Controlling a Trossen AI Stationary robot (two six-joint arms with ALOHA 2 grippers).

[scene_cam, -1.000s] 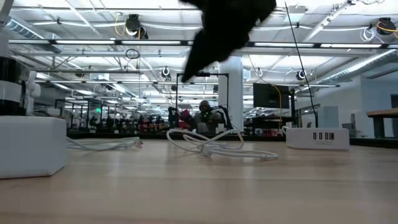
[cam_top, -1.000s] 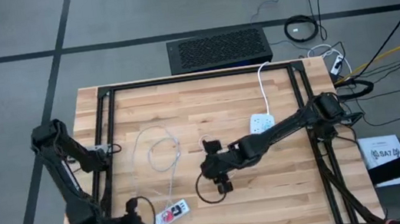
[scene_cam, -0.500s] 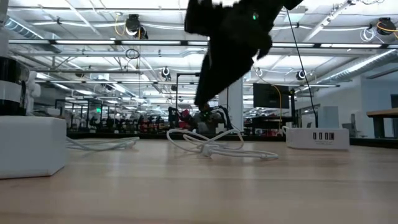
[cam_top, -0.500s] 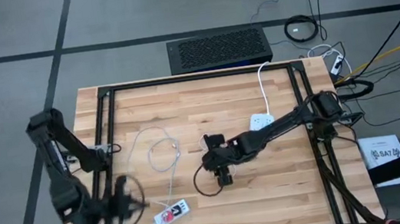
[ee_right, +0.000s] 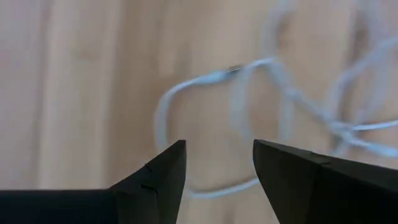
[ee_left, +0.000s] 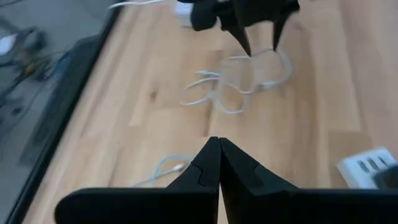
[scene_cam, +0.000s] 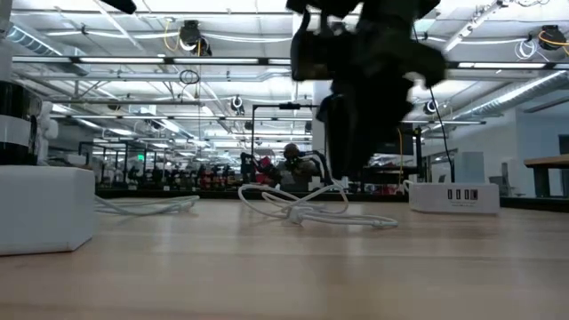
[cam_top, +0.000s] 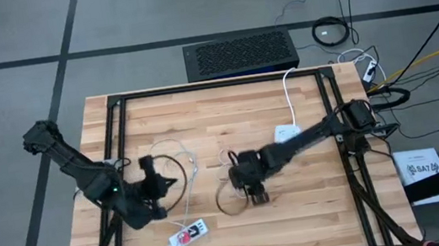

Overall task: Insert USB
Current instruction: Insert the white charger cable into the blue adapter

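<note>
A thin white USB cable (ee_left: 242, 87) lies in loose loops on the wooden table; another loop (cam_top: 176, 164) lies farther left. My right gripper (cam_top: 254, 195) hangs open above the loops, fingers pointing steeply down. Seen past its fingers (ee_right: 214, 180), the cable (ee_right: 217, 78) lies on the table between them, untouched. My left gripper (cam_top: 174, 180) hovers shut and empty left of the middle, pointing toward the right gripper (ee_left: 261, 37). A white USB charger (scene_cam: 453, 196) rests flat on the table behind the right arm (cam_top: 286, 134).
A white box with a red label (cam_top: 187, 233) lies near the front edge; it also shows in the left wrist view (ee_left: 367, 165) and low view (scene_cam: 44, 209). The charger's cord (cam_top: 287, 88) runs to the far edge. Black frame rails (cam_top: 116, 145) border both sides.
My left gripper has swung up from the near left corner toward the table's middle and turned to point at the right gripper, staying shut. My right gripper has tipped from a slant to point more steeply down and sunk a little over the cable, still open.
</note>
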